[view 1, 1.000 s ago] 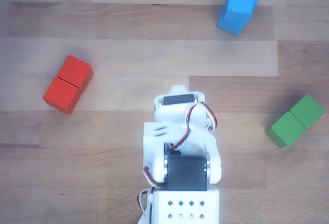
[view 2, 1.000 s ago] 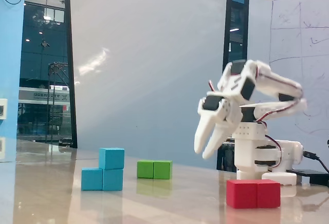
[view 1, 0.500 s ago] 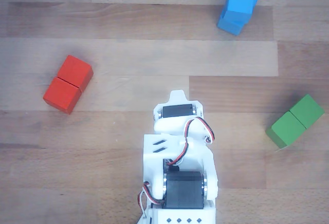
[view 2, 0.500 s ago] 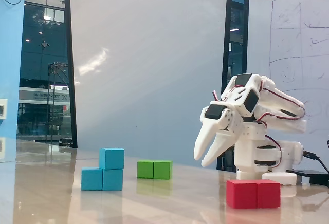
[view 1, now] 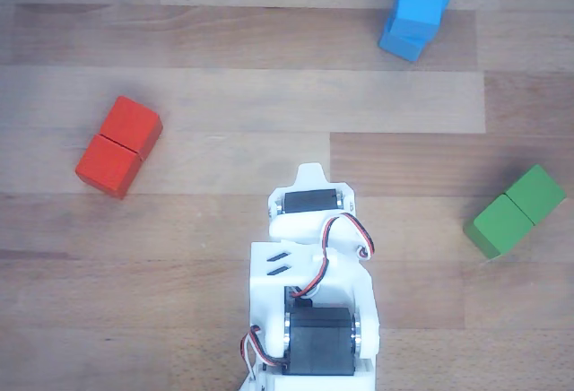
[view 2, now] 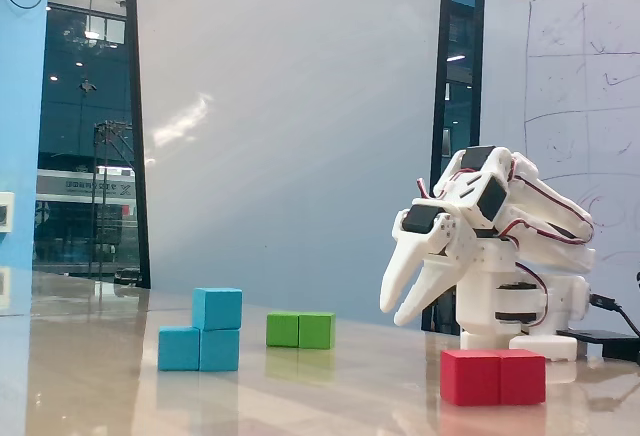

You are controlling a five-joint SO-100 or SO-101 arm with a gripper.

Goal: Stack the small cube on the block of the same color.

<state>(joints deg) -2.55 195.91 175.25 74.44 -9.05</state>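
Treat the stacking step as complete, judging by how the blocks lie; in the fixed view the small blue cube point(view 2: 217, 308) sits squarely on top of the blue oblong block point(view 2: 199, 349), over that block's right-hand half, with its faces touching and no visible tilt; the other view agrees, showing the cube point(view 1: 419, 2) overlapping part of the blue oblong block point(view 1: 411, 36) near the top edge of the frame.

Take the blue oblong block as your landmark; the green oblong block point(view 2: 300, 330) lies on the counter point(view 2: 340, 396) to its right and further back in the fixed view; the red oblong block point(view 2: 493, 376) lies well to its right and nearer the camera; neither touches the blue stack.

Note the arm: the gripper point(view 2: 397, 308) hangs well apart from the blue oblong block, to its right and above the counter, close to the arm's own base point(view 2: 520, 331); its fingers point(view 2: 400, 276) point downward, spread only narrowly at the tips, and hold nothing.

Nothing appears left to place; what remains, at most, is to park the arm; confirm that the cube rests stably before you close the run.
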